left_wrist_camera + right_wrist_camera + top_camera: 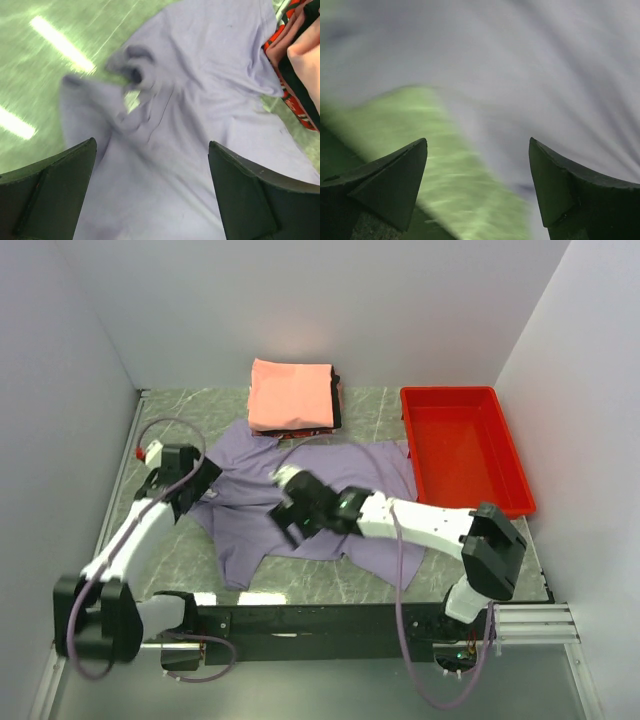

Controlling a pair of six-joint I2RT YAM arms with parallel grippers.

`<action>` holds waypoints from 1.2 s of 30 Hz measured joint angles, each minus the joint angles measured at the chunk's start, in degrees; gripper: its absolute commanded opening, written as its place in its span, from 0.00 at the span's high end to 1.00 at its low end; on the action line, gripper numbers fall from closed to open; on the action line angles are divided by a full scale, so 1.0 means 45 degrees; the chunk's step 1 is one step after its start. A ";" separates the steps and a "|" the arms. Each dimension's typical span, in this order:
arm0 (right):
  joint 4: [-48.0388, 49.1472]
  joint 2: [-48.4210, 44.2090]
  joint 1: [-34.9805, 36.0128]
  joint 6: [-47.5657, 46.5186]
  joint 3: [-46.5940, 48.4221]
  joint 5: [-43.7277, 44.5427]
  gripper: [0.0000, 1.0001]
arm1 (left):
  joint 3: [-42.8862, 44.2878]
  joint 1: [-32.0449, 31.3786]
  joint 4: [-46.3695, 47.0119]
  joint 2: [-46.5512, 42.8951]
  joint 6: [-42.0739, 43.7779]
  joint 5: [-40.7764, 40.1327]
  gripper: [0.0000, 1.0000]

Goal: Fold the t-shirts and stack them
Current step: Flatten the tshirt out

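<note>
At six o'clock, along the near edge, a black rail (320, 620) carries my two bases on the green marbled table (170, 405). Just beyond it the lavender t-shirt (245, 475) lies spread and rumpled over the middle of the table. My left gripper (188, 483) hangs at its nine o'clock side, fingers apart and empty above a bunched collar (132, 75). My right gripper (290, 502) sits over the shirt's centre, also spread wide and holding nothing; its own view is blurred, showing cloth beside bare table. At twelve o'clock a folded salmon-pink t-shirt (290, 392) tops a stack with a black fold (337, 400) beneath. At two o'clock stands a red tray (460, 445). White walls (330, 300) close in three sides.
</note>
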 measured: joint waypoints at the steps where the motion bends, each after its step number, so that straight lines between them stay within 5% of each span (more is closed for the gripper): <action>1: 0.0267 0.0097 0.0631 -0.0151 0.0214 -0.0364 0.13 | -0.0238 0.0000 -0.0146 -0.0544 -0.0155 -0.0005 0.00; 7: 0.1734 0.2681 0.3075 -0.1035 0.2623 -0.1938 0.21 | -0.1175 0.0049 -0.1705 -0.2215 -0.1098 -0.0398 0.01; 19: 0.1613 0.5974 0.3366 -0.1506 0.3847 -0.2696 0.35 | -0.1676 0.0369 -0.2317 -0.2953 -0.1418 -0.0491 0.01; 28: 0.1734 0.6120 0.3449 -0.1214 0.3827 -0.2968 0.92 | -0.1792 0.0481 -0.2322 -0.2812 -0.1418 -0.0491 0.00; 31: 0.1729 0.6076 0.3449 -0.0942 0.3711 -0.2890 1.00 | -0.1792 0.0491 -0.2322 -0.2817 -0.1413 -0.0491 0.01; 36: 0.1292 0.4974 0.3439 -0.0398 0.2958 -0.2521 1.00 | -0.1792 0.0491 -0.2322 -0.2817 -0.1370 -0.0413 0.01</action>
